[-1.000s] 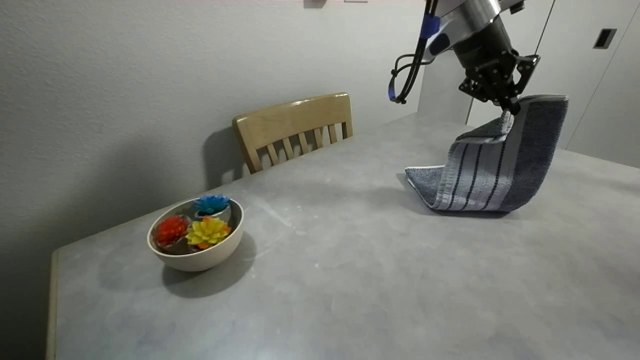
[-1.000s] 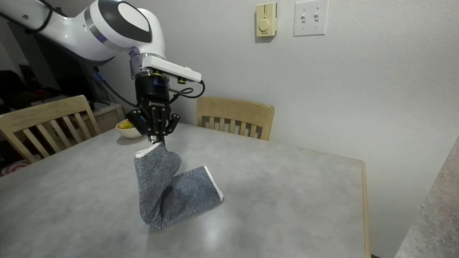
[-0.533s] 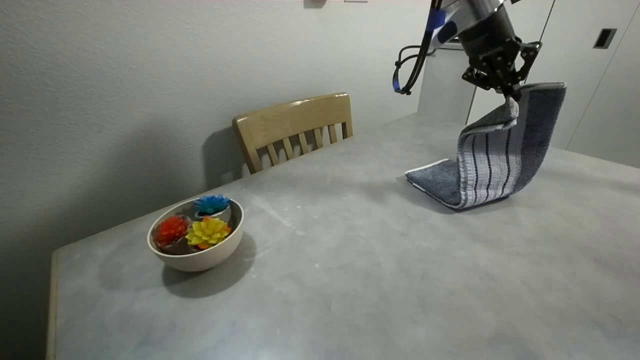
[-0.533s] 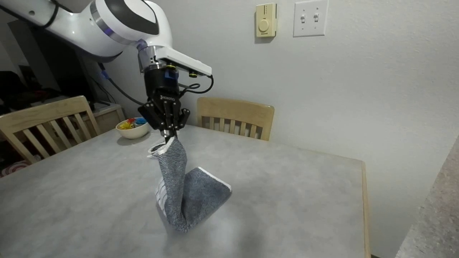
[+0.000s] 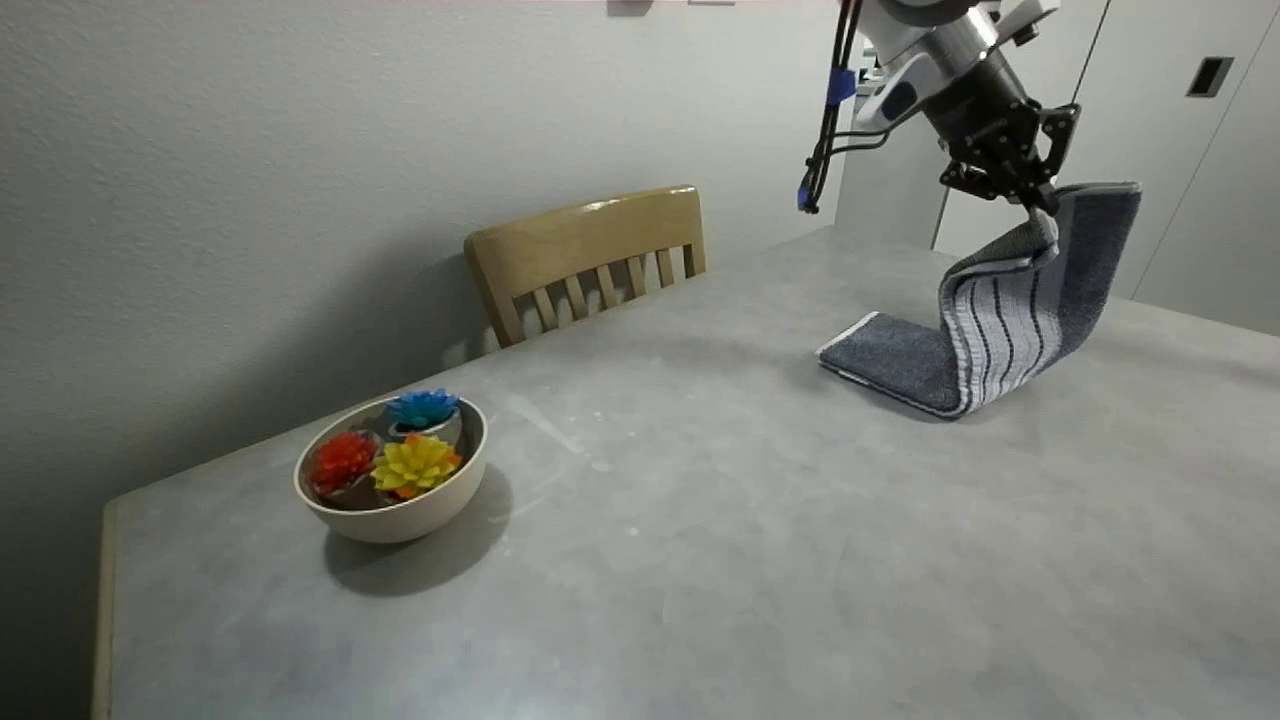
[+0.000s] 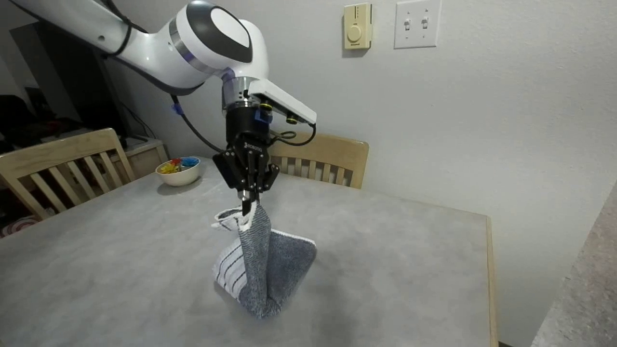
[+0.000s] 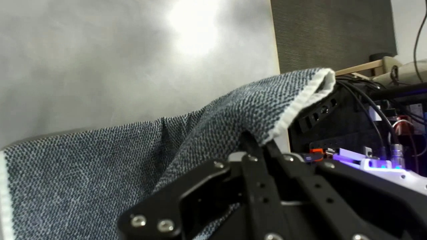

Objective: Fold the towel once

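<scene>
The towel (image 5: 1005,325) is blue-grey with a white edge trim and a pale striped band. Part of it lies flat on the table and part is raised in a curve, as both exterior views show (image 6: 289,260). My gripper (image 6: 248,205) is above the table with its fingers shut on the towel's raised white-trimmed edge. In the wrist view the fingertips (image 7: 262,141) pinch this edge, and a folded corner sticks out beyond them. The towel's flat part (image 7: 76,183) with its other white edge lies at the lower left there. The towel's underside is hidden.
A cream bowl (image 5: 440,505) with red, yellow and blue artificial succulents stands on the grey table (image 5: 700,560). Wooden chairs stand at the table's edge, one by the wall (image 5: 590,240) and one farther off (image 6: 67,159). The wall lies behind the table.
My gripper has moved right in both exterior views, rising a little and then lowering, with the towel edge held. The towel's standing part has shifted along and more of its striped side shows.
</scene>
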Motion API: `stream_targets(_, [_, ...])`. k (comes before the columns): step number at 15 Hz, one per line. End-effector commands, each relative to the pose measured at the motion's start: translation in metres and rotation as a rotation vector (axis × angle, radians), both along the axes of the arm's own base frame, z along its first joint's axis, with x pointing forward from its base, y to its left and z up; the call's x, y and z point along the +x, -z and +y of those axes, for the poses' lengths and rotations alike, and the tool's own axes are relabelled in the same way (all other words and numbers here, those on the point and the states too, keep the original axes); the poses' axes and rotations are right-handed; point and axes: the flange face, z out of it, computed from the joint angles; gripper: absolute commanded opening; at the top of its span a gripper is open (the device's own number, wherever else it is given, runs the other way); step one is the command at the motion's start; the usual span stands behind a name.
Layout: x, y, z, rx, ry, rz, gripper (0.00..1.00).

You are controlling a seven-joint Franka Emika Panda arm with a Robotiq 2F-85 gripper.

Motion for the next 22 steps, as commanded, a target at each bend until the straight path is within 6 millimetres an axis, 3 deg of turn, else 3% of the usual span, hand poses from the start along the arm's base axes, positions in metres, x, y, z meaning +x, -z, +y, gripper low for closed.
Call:
stream_targets(1, [0.013,0.027,-0.002,-0.018,0.009,0.106,0.02])
stream_targets(5, [0.031,0.045,0.010,-0.129,0.007,0.030,0.02])
stream_targets(11, [0.053,0.017,0.043,-0.273,-0.072,-0.169,0.02])
stream_targets(14, [0.052,0.013,0.048,-0.201,-0.107,-0.094,0.02])
stream_targets(22, [0.029,0.018,0.016,0.024,-0.252,0.314,0.02])
